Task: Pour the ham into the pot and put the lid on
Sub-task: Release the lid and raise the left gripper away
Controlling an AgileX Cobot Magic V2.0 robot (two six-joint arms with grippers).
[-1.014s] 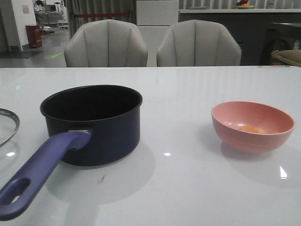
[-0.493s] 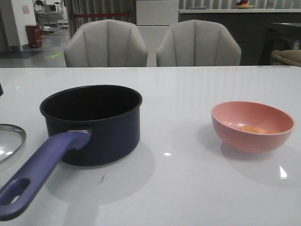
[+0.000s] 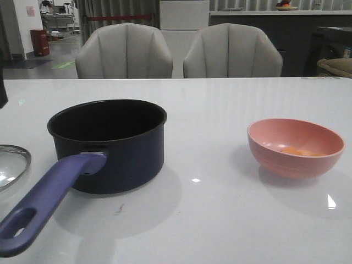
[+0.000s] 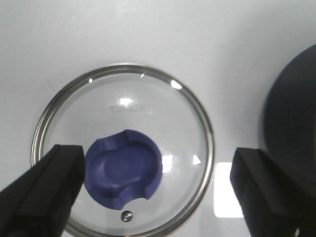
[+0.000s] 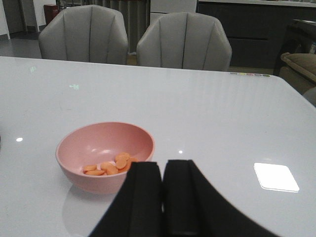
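Note:
The dark navy pot (image 3: 107,144) stands left of centre on the table, its purple-blue handle (image 3: 44,201) pointing to the near left. It also shows in the left wrist view (image 4: 294,128). The glass lid (image 3: 14,165) lies flat at the left edge. My left gripper (image 4: 158,187) hangs open above the lid (image 4: 123,108), its fingers (image 4: 44,192) on either side of the purple-blue knob (image 4: 123,170) and not touching it. The ham (image 5: 111,167) lies in the pink bowl (image 5: 103,153) on the right (image 3: 295,147). My right gripper (image 5: 163,170) is shut and empty, near the bowl.
Two grey chairs (image 3: 124,50) stand behind the table's far edge. A bright light reflection (image 5: 276,177) lies on the white tabletop (image 3: 220,209) to the right of the right gripper.
In the front view the lid's edge now sits lower and a little further right than a second ago. A dark part of the left arm has appeared at the left edge.

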